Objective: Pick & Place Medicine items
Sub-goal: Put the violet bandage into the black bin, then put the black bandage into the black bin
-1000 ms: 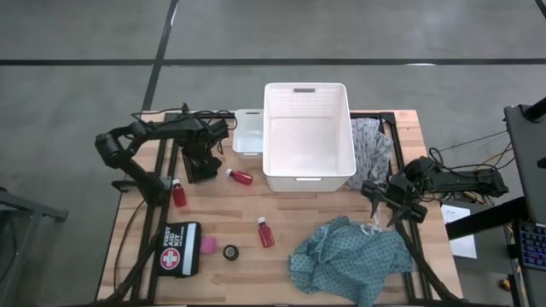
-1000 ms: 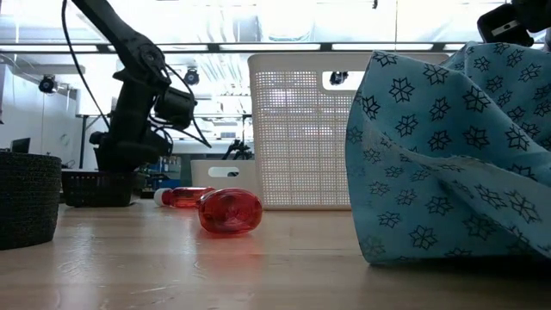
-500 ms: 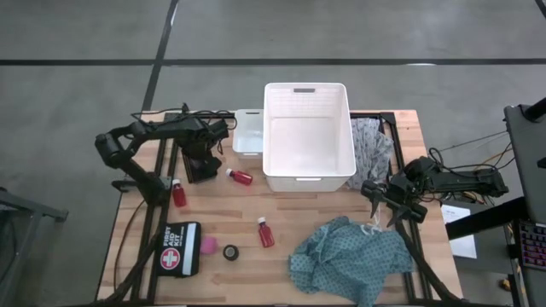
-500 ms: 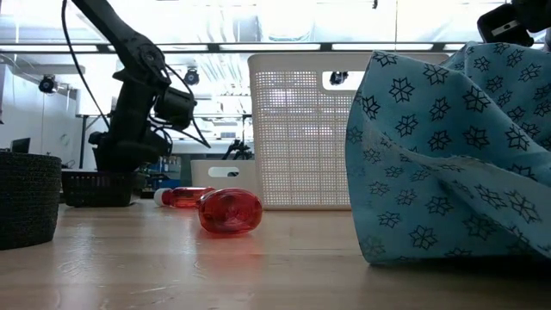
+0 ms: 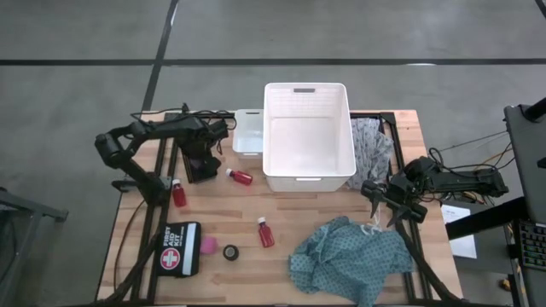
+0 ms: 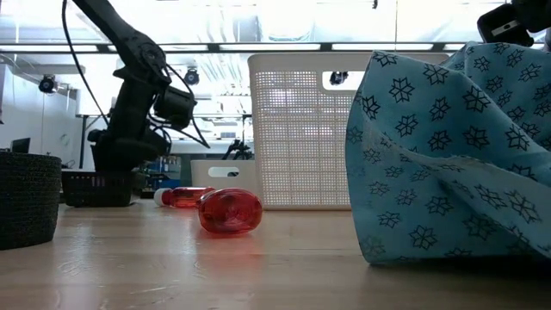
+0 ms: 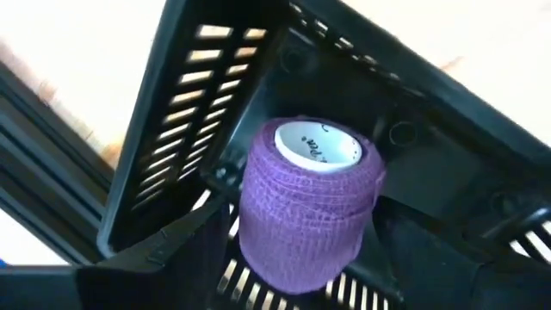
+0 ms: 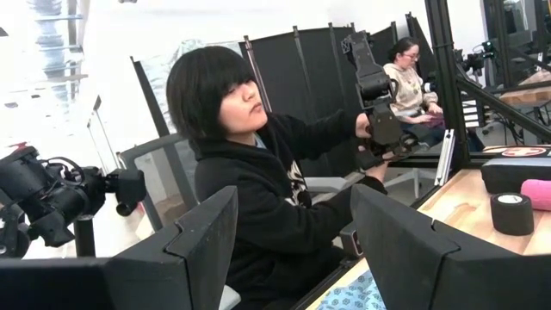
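High view: the left claw (image 5: 201, 162) is down over the black basket (image 5: 203, 168) at the tabletop's (image 5: 299, 213) left rear, next to the small white tray (image 5: 248, 132) and the big white bin (image 5: 308, 135). 3 red bottles lie loose: 1 (image 5: 240, 176) just in front of the tray, 1 (image 5: 178, 192) near the left edge, 1 (image 5: 266, 232) toward the middle front. The pink piece (image 5: 208, 246) and black ring (image 5: 230, 252) sit beside the first aid pouch (image 5: 180, 248). The teal cloth (image 5: 351, 258) is heaped at front right, the grey cloth (image 5: 372, 145) lies by the bin's right side. The right claw (image 5: 384, 203) hangs at the right edge, between the 2 cloths, fingers spread around nothing.

Low view: a red bottle (image 6: 230, 211) lies on its side up close, another (image 6: 182, 196) behind it, the bin (image 6: 303, 129) beyond. The left arm drops to the basket (image 6: 97, 188). Teal cloth (image 6: 448, 146) fills the right.

Left wrist view: a purple roll (image 7: 310, 205) stands in the basket (image 7: 198, 103), dark fingers (image 7: 164, 250) wide on either side, no visible contact.

Right wrist view: fingers (image 8: 194, 250) apart and empty. A person in black sits beyond the tabletop; the ring (image 8: 517, 213) and pink piece (image 8: 535, 193) show far off.
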